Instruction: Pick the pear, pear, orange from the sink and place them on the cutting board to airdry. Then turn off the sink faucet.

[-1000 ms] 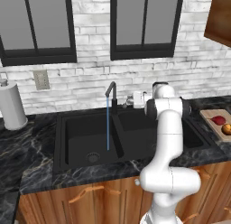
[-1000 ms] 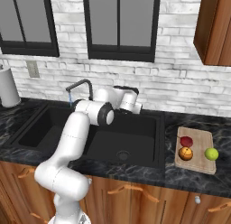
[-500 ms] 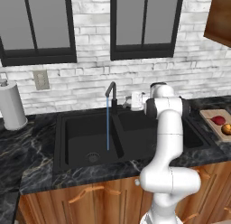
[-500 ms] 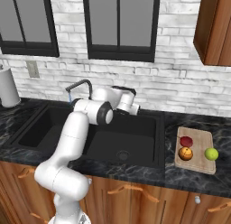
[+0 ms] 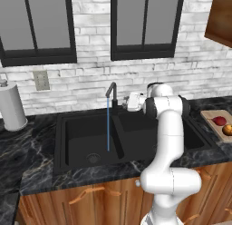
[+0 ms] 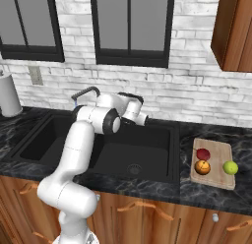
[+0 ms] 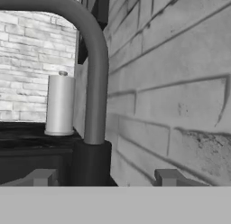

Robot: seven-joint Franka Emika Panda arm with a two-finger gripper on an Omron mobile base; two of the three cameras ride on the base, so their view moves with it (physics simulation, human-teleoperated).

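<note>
Fruit: red pear [image 6: 202, 153], orange [image 6: 202, 166] and green pear [image 6: 230, 167] lie on the cutting board [image 6: 214, 176].
Faucet [image 5: 110, 90]: water runs into the sink [image 5: 68, 147].
Fingers [image 7: 103, 177]: parted, empty, just to the right of the faucet base.
Advice: you find the thin lever first, then push it gently.

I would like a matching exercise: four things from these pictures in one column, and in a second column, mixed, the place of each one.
Things:
1. orange
2. yellow-green pear
3. paper towel roll
4. gripper

Places:
A. far left on the counter
B. beside the faucet base
C. on the cutting board, just below the red pear
D. at the board's right edge

Pairs: 1-C, 2-D, 3-A, 4-B
</note>
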